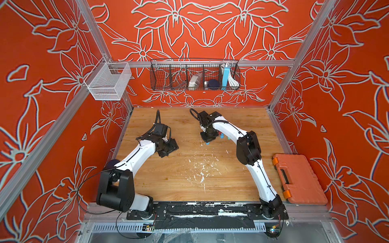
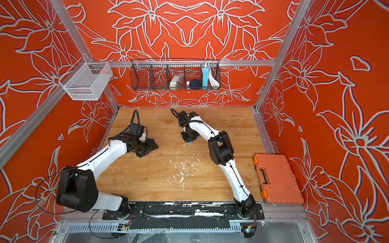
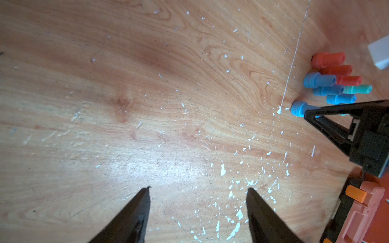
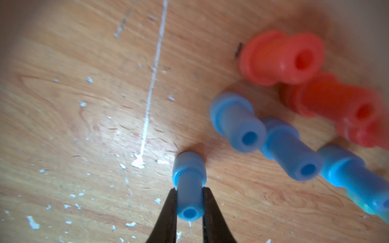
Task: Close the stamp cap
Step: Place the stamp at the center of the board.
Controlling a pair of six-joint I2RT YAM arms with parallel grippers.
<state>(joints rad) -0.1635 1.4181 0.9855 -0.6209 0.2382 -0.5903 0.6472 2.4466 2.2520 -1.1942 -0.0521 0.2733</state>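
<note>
The right gripper clamps the blue stamp upright on the counter, near the other stamps, and it should press straight down without tilting, while the left gripper hangs open and empty.

The walls are orange-red with a pale grey pattern of outlined flowers, and the table is light wood grain flecked with white. Blue stamps sit with red stamps and one that looks teal (half hidden). The tool case is salmon with brighter orange latches.
</note>
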